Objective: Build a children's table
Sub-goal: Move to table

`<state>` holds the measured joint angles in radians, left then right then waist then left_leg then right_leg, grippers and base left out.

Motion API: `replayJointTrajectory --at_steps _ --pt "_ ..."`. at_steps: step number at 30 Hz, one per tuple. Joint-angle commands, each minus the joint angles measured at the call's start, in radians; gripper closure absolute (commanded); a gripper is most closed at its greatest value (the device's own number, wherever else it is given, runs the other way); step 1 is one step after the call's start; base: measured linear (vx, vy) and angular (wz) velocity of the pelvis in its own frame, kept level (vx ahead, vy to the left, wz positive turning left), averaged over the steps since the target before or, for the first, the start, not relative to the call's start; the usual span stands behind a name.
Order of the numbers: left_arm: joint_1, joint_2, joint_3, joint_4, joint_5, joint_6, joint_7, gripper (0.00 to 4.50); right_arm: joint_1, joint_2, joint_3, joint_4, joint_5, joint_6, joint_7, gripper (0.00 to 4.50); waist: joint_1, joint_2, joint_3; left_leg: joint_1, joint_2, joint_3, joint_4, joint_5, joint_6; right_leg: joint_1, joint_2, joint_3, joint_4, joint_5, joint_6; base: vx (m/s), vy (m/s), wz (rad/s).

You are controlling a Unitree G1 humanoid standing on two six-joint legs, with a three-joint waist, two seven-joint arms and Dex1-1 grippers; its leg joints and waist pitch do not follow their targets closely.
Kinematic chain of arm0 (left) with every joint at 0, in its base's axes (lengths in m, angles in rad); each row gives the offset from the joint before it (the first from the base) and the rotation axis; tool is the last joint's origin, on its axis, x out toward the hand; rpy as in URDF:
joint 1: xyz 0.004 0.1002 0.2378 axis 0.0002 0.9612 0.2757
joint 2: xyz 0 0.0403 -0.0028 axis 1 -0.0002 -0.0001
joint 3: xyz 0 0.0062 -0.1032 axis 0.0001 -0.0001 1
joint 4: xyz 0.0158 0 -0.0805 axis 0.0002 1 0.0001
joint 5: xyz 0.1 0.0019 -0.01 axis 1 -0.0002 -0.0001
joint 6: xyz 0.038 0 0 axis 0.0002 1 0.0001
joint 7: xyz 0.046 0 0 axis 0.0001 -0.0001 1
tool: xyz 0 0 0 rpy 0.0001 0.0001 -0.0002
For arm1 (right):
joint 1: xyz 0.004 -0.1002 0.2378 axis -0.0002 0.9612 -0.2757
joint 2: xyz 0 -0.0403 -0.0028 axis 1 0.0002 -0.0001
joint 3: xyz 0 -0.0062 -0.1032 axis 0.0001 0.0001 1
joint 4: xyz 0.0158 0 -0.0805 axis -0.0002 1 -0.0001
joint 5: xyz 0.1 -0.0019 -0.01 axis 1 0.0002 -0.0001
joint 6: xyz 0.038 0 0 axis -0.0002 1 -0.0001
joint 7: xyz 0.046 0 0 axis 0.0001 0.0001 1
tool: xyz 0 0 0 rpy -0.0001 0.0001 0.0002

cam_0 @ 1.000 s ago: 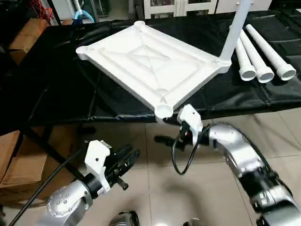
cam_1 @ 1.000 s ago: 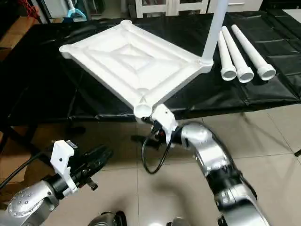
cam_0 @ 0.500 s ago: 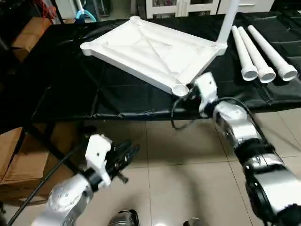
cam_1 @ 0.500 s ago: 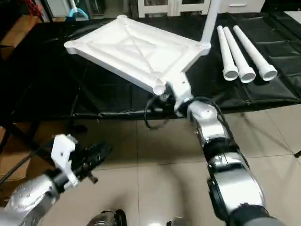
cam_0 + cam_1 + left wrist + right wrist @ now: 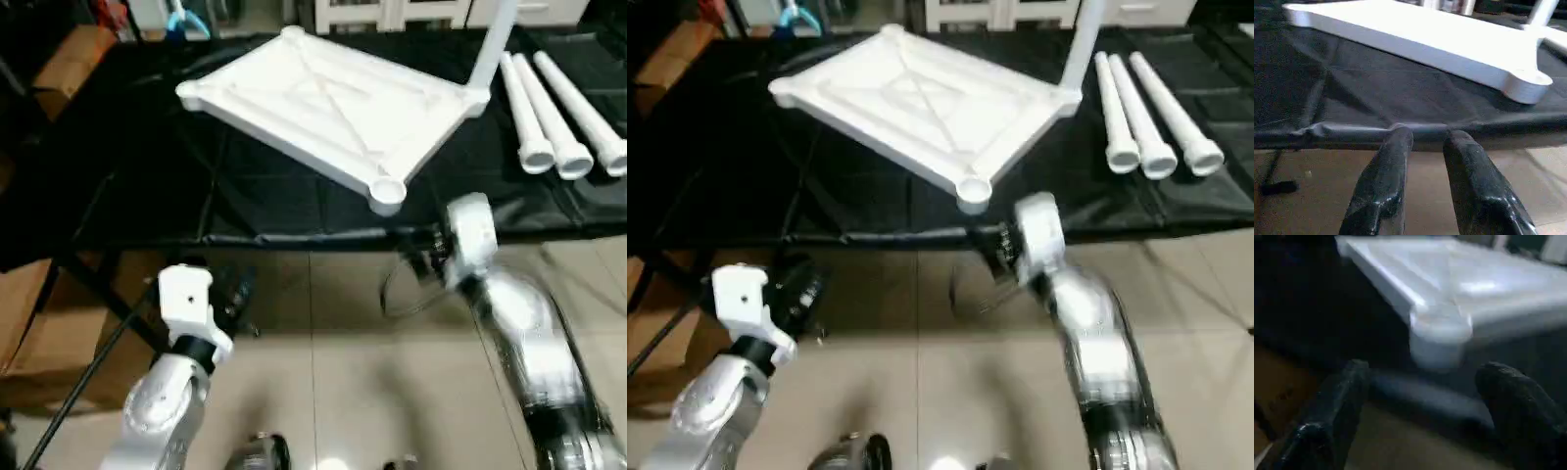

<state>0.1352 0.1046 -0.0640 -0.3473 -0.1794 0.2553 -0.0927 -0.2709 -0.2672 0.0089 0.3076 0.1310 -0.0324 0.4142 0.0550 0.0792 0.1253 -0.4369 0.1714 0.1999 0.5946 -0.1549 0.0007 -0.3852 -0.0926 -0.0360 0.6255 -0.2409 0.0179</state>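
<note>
One leg seated — three legs lie upper right. Your right gripper gapes empty by the tabletop; left gripper slightly parted, empty — fetch a leg next.

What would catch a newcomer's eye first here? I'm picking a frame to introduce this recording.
The big white tabletop lies underside up on the black-covered bench, one leg already standing in its far right corner socket. Three loose legs lie side by side to its right. The right gripper, fingers wide apart, faces the near empty corner socket without touching it.
</note>
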Motion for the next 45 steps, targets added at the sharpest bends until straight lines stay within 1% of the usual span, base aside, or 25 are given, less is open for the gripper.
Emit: replayJointTrajectory --at_steps 1,5,6,9,11,12,13,16,17,18,19,21,23,25,26,29,30,33,36,39,40,41,42,43,45 --pt "-0.026 -0.001 0.002 0.007 0.029 0.013 0.032 3.10 -0.006 0.012 -0.017 -0.082 -0.032 -0.012 -0.052 0.64 -0.010 -0.011 -0.055 0.049 0.064 -0.042 -0.099 -0.363 -0.028 0.012 -0.038 0.026 -0.090 -0.210 -0.159 0.000 0.000 0.00" --pt "-0.096 -0.046 0.023 0.041 0.049 0.009 0.096 3.10 0.041 0.061 -0.062 -0.162 -0.036 0.064 -0.172 0.64 -0.040 0.016 -0.047 0.085 0.111 -0.095 -0.134 -0.551 -0.182 -0.003 0.015 0.003 -0.075 -0.154 -0.110 -0.060 -0.016 -0.06" --pt "-0.109 -0.058 0.023 0.043 0.052 0.007 0.105 3.10 0.055 0.070 -0.050 -0.192 -0.022 0.095 -0.176 0.64 -0.055 0.035 -0.037 0.089 0.179 -0.144 -0.189 -0.648 -0.182 0.004 0.019 -0.016 -0.021 -0.085 -0.105 -0.051 -0.074 -0.02" --pt "-0.112 -0.060 0.009 0.047 0.059 0.006 0.100 3.10 0.068 0.067 -0.015 -0.224 -0.026 0.111 -0.165 0.64 -0.069 0.016 -0.040 0.086 0.204 -0.138 -0.218 -0.662 -0.079 0.000 0.006 -0.012 0.021 -0.046 -0.143 -0.038 -0.142 0.00" --pt "-0.108 -0.056 -0.012 0.056 0.092 0.002 0.102 3.10 0.086 0.062 0.018 -0.258 -0.040 0.117 -0.139 0.64 -0.075 -0.018 -0.045 0.089 0.123 -0.087 -0.170 -0.625 -0.005 -0.007 0.000 -0.001 -0.051 -0.124 -0.263 -0.034 -0.236 0.00" --pt "-0.105 -0.057 -0.013 0.057 0.097 -0.001 0.106 3.10 0.091 0.061 0.021 -0.264 -0.040 0.121 -0.134 0.64 -0.068 -0.060 -0.047 0.082 -0.073 0.006 0.055 -0.445 0.070 -0.007 0.006 -0.007 -0.172 -0.282 -0.357 -0.022 -0.270 -0.06" --pt "-0.105 -0.057 -0.013 0.057 0.097 -0.001 0.106 3.10 0.091 0.061 0.021 -0.264 -0.040 0.121 -0.134 0.64 -0.058 -0.067 -0.055 -0.016 -0.084 -0.013 0.163 -0.254 0.142 0.089 -0.064 0.041 -0.171 -0.364 -0.391 -0.022 -0.270 -0.06" --pt "-0.104 -0.073 -0.007 0.060 0.099 0.008 0.128 3.10 0.100 0.059 0.015 -0.292 -0.050 0.156 -0.129 0.64 -0.061 -0.043 -0.036 -0.039 -0.082 -0.057 0.160 -0.222 0.166 0.092 -0.060 0.038 -0.165 -0.310 -0.307 -0.028 -0.204 0.00" --pt "-0.102 -0.079 -0.012 0.066 0.104 0.013 0.131 3.10 0.106 0.047 0.016 -0.306 -0.049 0.163 -0.115 0.64 -0.073 -0.017 -0.044 -0.015 -0.066 -0.078 0.088 -0.183 0.207 0.084 -0.018 0.009 -0.189 -0.293 -0.156 -0.061 -0.189 0.05" --pt "-0.101 -0.081 -0.016 0.070 0.107 0.013 0.132 3.10 0.110 0.041 0.018 -0.315 -0.047 0.169 -0.109 0.64 -0.079 0.053 -0.065 0.071 0.095 -0.180 -0.001 -0.043 0.241 0.043 0.035 -0.074 -0.166 -0.230 0.040 -0.062 -0.172 0.04" --pt "-0.097 -0.076 -0.026 0.073 0.119 0.009 0.130 3.10 0.114 0.031 0.021 -0.320 -0.054 0.170 -0.107 0.64 -0.092 0.055 -0.073 0.137 0.314 -0.315 -0.094 0.045 0.354 -0.070 0.021 -0.060 0.080 -0.344 0.125 -0.062 -0.172 0.04" --pt "-0.088 -0.081 -0.033 0.073 0.123 0.006 0.127 3.10 0.119 0.022 0.022 -0.332 -0.051 0.181 -0.108 0.64 -0.079 0.041 -0.069 0.139 0.228 -0.266 -0.034 0.390 0.395 -0.168 0.006 0.011 0.192 -0.181 0.022 -0.044 -0.161 0.01" --pt "-0.083 -0.084 -0.036 0.070 0.123 -0.005 0.124 3.10 0.120 0.022 0.019 -0.339 -0.043 0.186 -0.108 0.64 -0.078 0.045 -0.064 0.081 0.114 -0.185 -0.066 0.241 0.435 -0.095 0.045 -0.001 0.140 -0.074 -0.048 -0.069 -0.187 0.09" --pt "-0.079 -0.093 -0.034 0.063 0.108 -0.011 0.113 3.10 0.121 0.023 0.016 -0.350 -0.035 0.196 -0.111 0.64 -0.080 -0.010 -0.065 0.076 0.042 -0.173 -0.053 0.035 0.450 -0.046 0.018 0.029 0.027 0.038 -0.199 -0.069 -0.288 -0.02" --pt "-0.080 -0.093 -0.035 0.050 0.088 -0.028 0.089 3.10 0.123 0.025 0.013 -0.361 -0.031 0.205 -0.112 0.64 -0.056 -0.078 -0.081 -0.015 -0.126 -0.074 0.134 -0.085 0.391 0.054 -0.056 0.078 -0.097 0.128 -0.407 -0.064 -0.299 -0.03" --pt "-0.096 -0.083 -0.026 0.038 0.057 -0.030 0.057 3.10 0.126 0.035 0.015 -0.365 -0.024 0.219 -0.100 0.64 -0.037 -0.046 -0.021 0.010 -0.086 -0.100 0.098 -0.145 0.045 0.038 -0.117 0.079 -0.122 -0.166 0.010 -0.073 -0.256 -0.06" --pt "-0.097 -0.075 -0.028 0.032 0.053 -0.026 0.044 3.10 0.125 0.040 0.017 -0.372 -0.016 0.231 -0.097 0.64 -0.045 -0.036 -0.013 0.014 -0.052 -0.125 0.055 -0.187 0.062 0.054 -0.138 0.101 -0.139 -0.433 0.123 -0.088 -0.177 -0.08" --pt "-0.102 -0.070 -0.030 0.008 0.058 -0.023 0.039 3.10 0.117 0.053 0.010 -0.404 0.026 0.278 -0.092 0.64 -0.084 -0.018 -0.009 0.083 -0.002 -0.145 -0.035 -0.467 0.040 0.024 -0.057 0.028 -0.160 -0.846 0.047 -0.084 -0.140 -0.08" --pt "-0.102 -0.065 -0.022 0.000 0.070 -0.025 0.042 3.10 0.102 0.061 0.008 -0.402 0.033 0.292 -0.100 0.64 -0.108 0.000 0.017 0.149 0.033 -0.146 -0.077 -0.668 0.058 0.034 -0.015 -0.045 -0.160 -0.680 -0.062 -0.030 -0.058 0.00" --pt "-0.099 -0.063 -0.005 -0.003 0.075 -0.024 0.048 3.10 0.079 0.067 0.015 -0.385 0.022 0.289 -0.104 0.64 -0.107 0.016 0.043 0.127 0.123 -0.176 -0.203 -0.983 0.048 0.084 0.007 -0.038 0.092 -0.281 -0.031 -0.007 -0.026 0.01" --pt "-0.099 -0.059 0.000 -0.003 0.069 -0.027 0.044 3.10 0.073 0.072 0.018 -0.378 0.015 0.284 -0.101 0.64 -0.102 0.003 0.051 0.134 0.126 -0.167 -0.196 -0.993 0.062 0.070 0.000 -0.011 0.108 -0.254 -0.031 -0.022 -0.078 0.03" --pt "-0.099 -0.055 0.007 0.003 0.071 -0.033 0.047 3.10 0.068 0.073 0.026 -0.370 0.006 0.276 -0.096 0.64 -0.097 -0.034 0.037 0.189 0.044 -0.116 -0.099 -0.866 0.072 0.040 -0.022 0.058 -0.030 -0.500 -0.047 0.077 -0.144 0.15" --pt "-0.097 -0.052 0.010 0.007 0.075 -0.034 0.052 3.10 0.068 0.072 0.031 -0.369 0.001 0.275 -0.093 0.64 -0.077 -0.063 0.036 0.119 -0.088 -0.058 0.110 -0.384 0.124 0.109 -0.094 0.152 -0.190 -0.989 -0.042 0.179 -0.144 0.09" --pt "-0.095 -0.051 0.011 0.005 0.072 -0.032 0.052 3.10 0.069 0.073 0.032 -0.374 0.003 0.278 -0.092 0.64 -0.059 -0.044 0.027 0.033 -0.092 -0.097 0.165 -0.179 0.123 0.177 -0.109 0.189 -0.170 -1.020 -0.046 0.179 -0.144 0.09" --pt "-0.091 -0.051 0.011 -0.009 0.061 -0.022 0.046 3.10 0.072 0.074 0.032 -0.393 0.019 0.288 -0.084 0.64 -0.053 -0.053 0.027 0.003 -0.101 -0.122 0.156 -0.123 0.112 0.197 -0.064 0.188 -0.150 -0.803 -0.103 0.165 -0.072 0.16"
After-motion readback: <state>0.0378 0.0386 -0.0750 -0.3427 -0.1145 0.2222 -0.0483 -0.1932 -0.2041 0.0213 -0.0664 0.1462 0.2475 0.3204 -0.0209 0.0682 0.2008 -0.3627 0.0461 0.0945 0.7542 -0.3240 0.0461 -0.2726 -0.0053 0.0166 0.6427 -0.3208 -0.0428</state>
